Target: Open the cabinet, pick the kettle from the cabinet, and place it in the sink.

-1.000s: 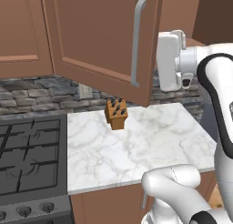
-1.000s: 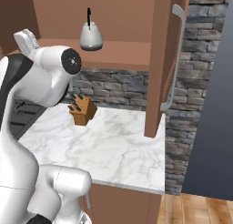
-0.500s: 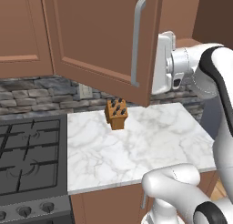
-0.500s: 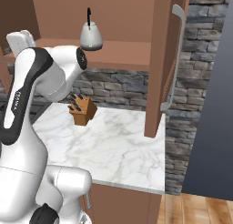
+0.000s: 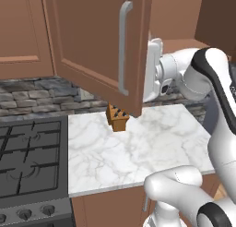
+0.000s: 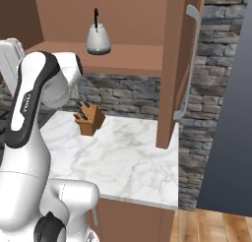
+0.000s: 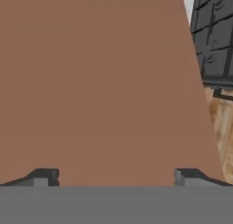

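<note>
Cabinet point(image 5: 92, 41) doors stand swung open over the marble counter point(image 5: 152, 143); left door's bar handle point(image 5: 122, 46) faces the left base camera, right door point(image 6: 177, 64) is edge-on at right in the right base view. Kettle point(image 6: 98, 38) sits upright on the cabinet shelf point(image 6: 133, 59), far side, black handle pointing up, well apart from the arm. Gripper point(image 7: 116, 175) is up at shelf height just right of the left door's edge, facing a flat brown door surface point(image 7: 100, 82) close in front. Its two tips sit wide apart at the bottom of the hand view, nothing between them, holding nothing. Knife block point(image 5: 118, 118) stands on the counter below the cabinet, near the stone backsplash point(image 6: 128, 96). Stove point(image 5: 27, 161) is left of the counter. Sink can't be seen.
</note>
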### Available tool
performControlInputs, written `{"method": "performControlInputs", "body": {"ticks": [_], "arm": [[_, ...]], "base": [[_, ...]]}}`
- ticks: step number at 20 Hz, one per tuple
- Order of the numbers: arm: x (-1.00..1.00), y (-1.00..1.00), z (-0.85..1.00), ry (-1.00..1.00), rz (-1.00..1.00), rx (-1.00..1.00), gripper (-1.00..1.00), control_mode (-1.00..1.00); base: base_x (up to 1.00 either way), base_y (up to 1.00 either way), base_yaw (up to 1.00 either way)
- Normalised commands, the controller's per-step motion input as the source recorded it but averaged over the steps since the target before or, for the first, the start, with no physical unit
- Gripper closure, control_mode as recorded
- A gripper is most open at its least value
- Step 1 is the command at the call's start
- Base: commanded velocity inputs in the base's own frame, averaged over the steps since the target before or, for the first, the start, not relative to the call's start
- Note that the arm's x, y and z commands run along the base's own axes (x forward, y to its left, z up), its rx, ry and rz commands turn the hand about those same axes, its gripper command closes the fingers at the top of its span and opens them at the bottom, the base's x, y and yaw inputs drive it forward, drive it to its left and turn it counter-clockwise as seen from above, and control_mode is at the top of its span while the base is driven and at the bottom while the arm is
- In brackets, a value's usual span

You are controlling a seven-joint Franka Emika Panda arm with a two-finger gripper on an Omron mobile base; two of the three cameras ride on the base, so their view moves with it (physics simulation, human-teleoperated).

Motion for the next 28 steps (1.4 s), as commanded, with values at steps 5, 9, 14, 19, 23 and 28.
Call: {"method": "performControlInputs", "body": {"ticks": [5, 9, 14, 19, 23, 28], "arm": [[-0.26, 0.55, -0.14, -0.03, 0.15, 0.00, -1.00, -1.00], [-0.23, 0.58, -0.13, -0.13, 0.02, 0.00, -1.00, -1.00], [-0.17, 0.58, -0.09, -0.16, -0.07, 0.00, -1.00, -1.00], [-0.07, 0.56, -0.08, -0.15, -0.14, 0.00, -1.00, -1.00], [0.04, 0.31, -0.04, -0.10, -0.18, -0.01, -1.00, -1.00], [0.07, -0.19, 0.00, 0.00, -0.12, -0.05, -1.00, -1.00]], "base": [[0.00, 0.00, 0.00], [0.00, 0.00, 0.00], [0.00, 0.00, 0.00], [0.00, 0.00, 0.00], [0.00, 0.00, 0.00], [0.00, 0.00, 0.00]]}}
